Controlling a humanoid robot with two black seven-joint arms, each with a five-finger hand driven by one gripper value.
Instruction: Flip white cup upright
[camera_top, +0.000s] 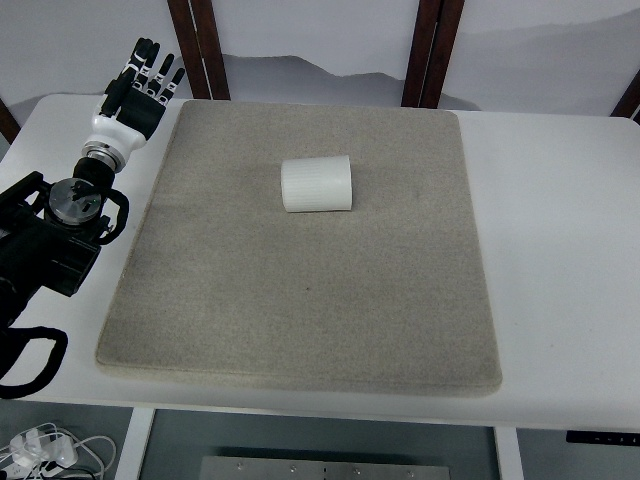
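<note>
A white cup (317, 184) is seen lying on its side on a grey felt-like mat (300, 300), in the far half of the mat and roughly midway between its left and right edges. The cup is short and wide, almost as broad as it is long, with fine ribbing running around its wall. Its long axis lies left to right, and the right end looks slightly wider than the left. Which end is the open mouth cannot be told from this view. Nothing touches the cup.

The mat is a large rounded rectangle, spread over most of a white table (560, 250). A small dark speck is visible on the mat, near of the cup.

The left hand (140, 85) is held over the far left corner of the table, just beside the mat's left edge and well apart from the cup. Its black and white fingers (150, 62) are extended, slightly spread, and pointed toward the far side; nothing is held in them. Its dark arm (50, 240) is seen entering from the left edge.

Beyond the table, dark wooden posts (432, 50) are seen against a pale wall.
</note>
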